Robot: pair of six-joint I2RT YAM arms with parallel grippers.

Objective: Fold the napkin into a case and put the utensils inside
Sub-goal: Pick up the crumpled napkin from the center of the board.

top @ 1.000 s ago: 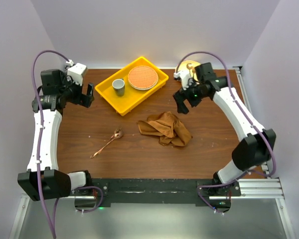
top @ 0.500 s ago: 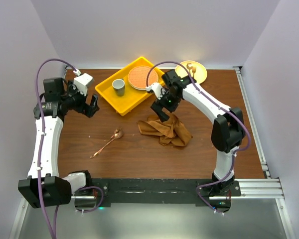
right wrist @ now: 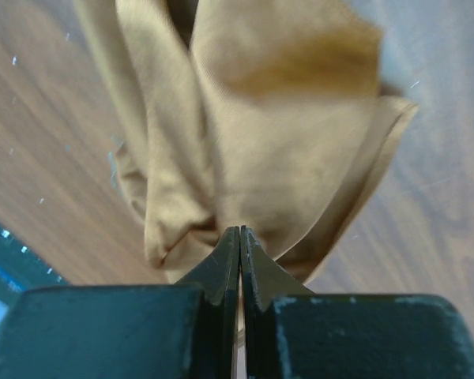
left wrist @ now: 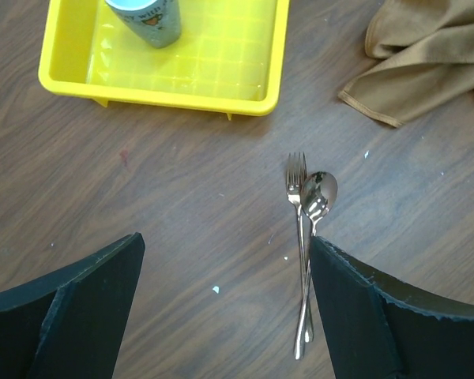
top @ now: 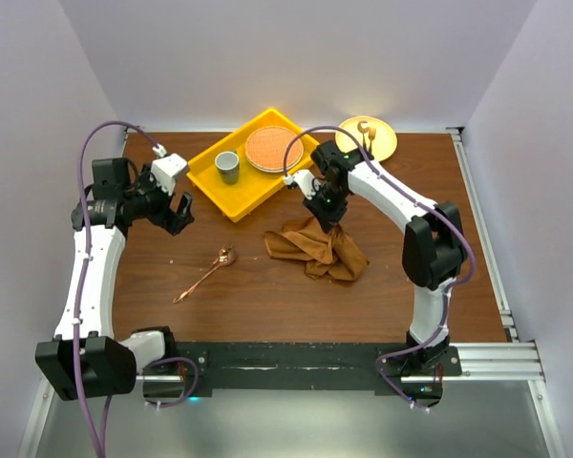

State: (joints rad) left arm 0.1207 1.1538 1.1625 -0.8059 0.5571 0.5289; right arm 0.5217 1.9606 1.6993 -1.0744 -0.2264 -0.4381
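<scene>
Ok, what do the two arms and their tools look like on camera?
The left arm and right arm have white shells, black joints and bases, and a looping purple cable each. The left tool and right tool are matt black and wedge-shaped.

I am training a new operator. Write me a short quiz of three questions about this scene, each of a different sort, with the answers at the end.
1. True or false: the right gripper is closed on the napkin.
2. Choose one: what stands in the yellow tray beside the round orange plate? A) a cup B) a bottle C) a knife
3. Fill the gap: on the table, the spoon lies side by side with a ____.

Key: 1 true; 2 A; 3 fork.
</scene>
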